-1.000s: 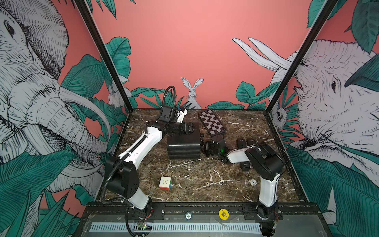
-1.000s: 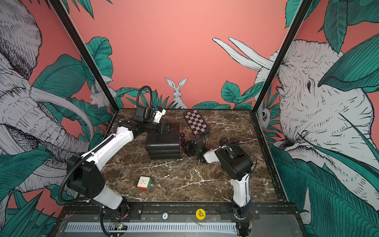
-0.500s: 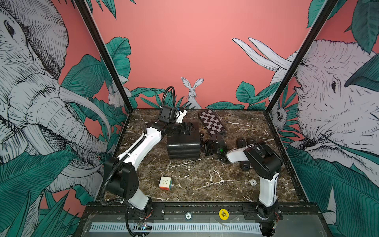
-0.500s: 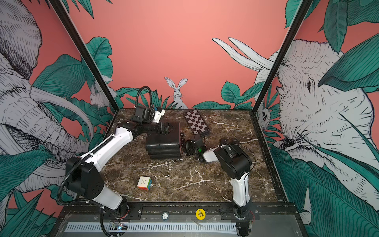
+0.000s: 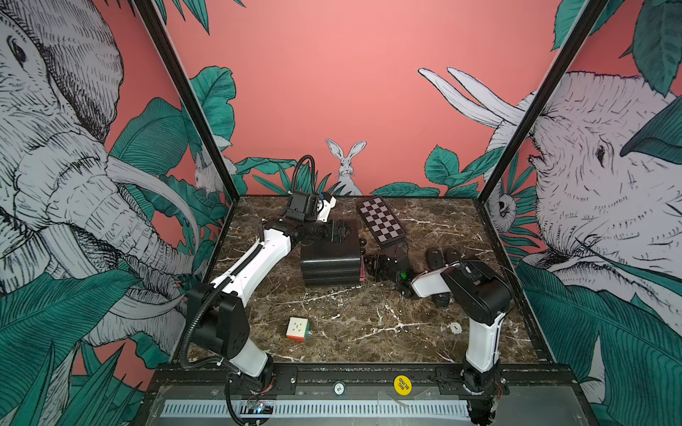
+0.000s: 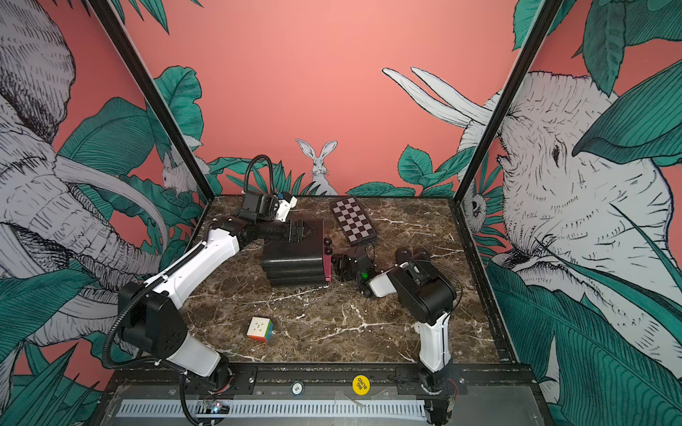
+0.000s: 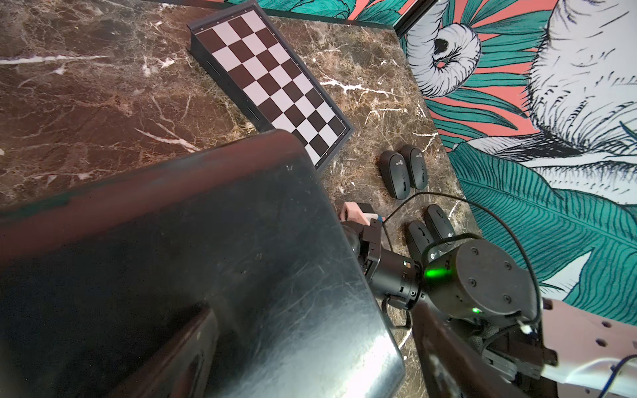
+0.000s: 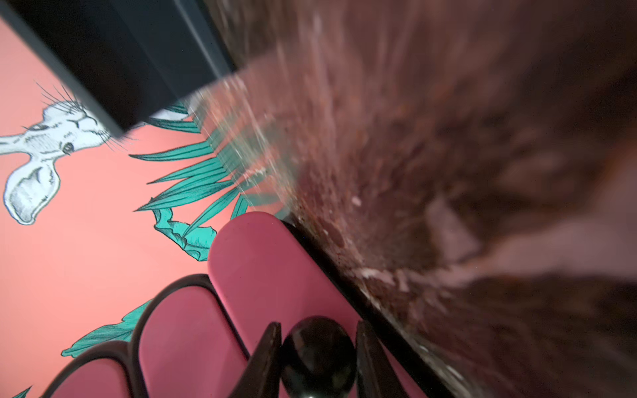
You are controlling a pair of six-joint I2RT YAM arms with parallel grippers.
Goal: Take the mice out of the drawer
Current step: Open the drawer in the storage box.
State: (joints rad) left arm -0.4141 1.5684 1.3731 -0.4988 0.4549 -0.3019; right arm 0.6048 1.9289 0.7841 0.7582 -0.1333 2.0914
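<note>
The black drawer cabinet (image 5: 330,258) has pink fronts (image 8: 269,268) that look pushed in, except the one nearest the table, which is out a little. My right gripper (image 8: 317,330) is shut on the round black knob (image 8: 317,358) of the front nearest the table; in a top view it (image 5: 371,267) meets the cabinet's right face. My left gripper (image 5: 343,231) lies on the cabinet top, its fingers (image 7: 196,348) spread wide and holding nothing. Several black mice lie on the table right of the cabinet: two side by side (image 7: 394,174) (image 7: 415,165) and two more (image 7: 439,224) (image 7: 418,237) beside my right arm. The drawers' insides are hidden.
A folded chessboard (image 5: 382,223) lies behind the cabinet to the right. A puzzle cube (image 5: 298,329) sits front left of centre. A small white disc (image 5: 455,327) lies near my right arm's base. Painted walls close in the table on three sides.
My right gripper's jaws have closed onto the drawer knob. My right arm has moved slightly to the right, drawing the drawer out a little; my left arm has not visibly moved.
</note>
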